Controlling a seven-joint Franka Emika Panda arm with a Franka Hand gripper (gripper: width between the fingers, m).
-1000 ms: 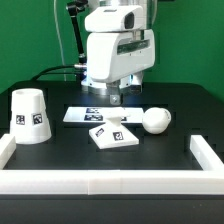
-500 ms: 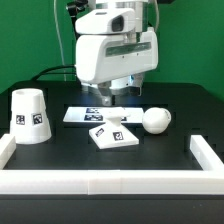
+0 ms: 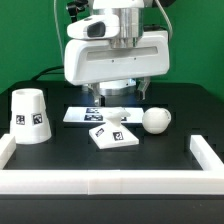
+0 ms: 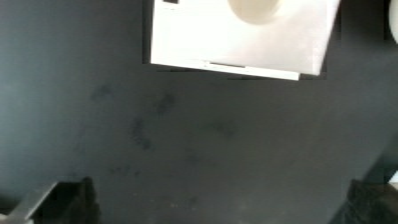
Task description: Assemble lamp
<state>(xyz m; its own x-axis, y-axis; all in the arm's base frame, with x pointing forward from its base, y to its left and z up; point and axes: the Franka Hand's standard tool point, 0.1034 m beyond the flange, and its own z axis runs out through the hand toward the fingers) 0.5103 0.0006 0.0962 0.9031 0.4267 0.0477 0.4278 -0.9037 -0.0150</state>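
Front rail: a white rail edges the near side of the black table, with matching rails running back along both sides.
Base: the flat square white plastic lamp base lies flat on the table just behind the front rail, near the middle. It is turned at an angle, and its top face carries black-and-white square tags. The wrist view also shows it, with a round socket in its top.
Bulb: the white round-headed bulb lies on the table just beside the base, on the exterior view's right. It does not appear to touch the base.
Shade: the larger white tapered cup-like shade stands upright with its narrow end up, well apart from the base on the exterior view's left. There are square tags on its side.
Marker board: the thin flat white marker board lies behind the base, partly hidden by the base.
Gripper: the two-finger gripper hangs above the table behind the base, around the marker board. Its fingers are spread wide apart, with only dark table between them, and they hold nothing.
Arm: the white Panda arm rises over the middle of the scene.
Backdrop: green wall at the far side.
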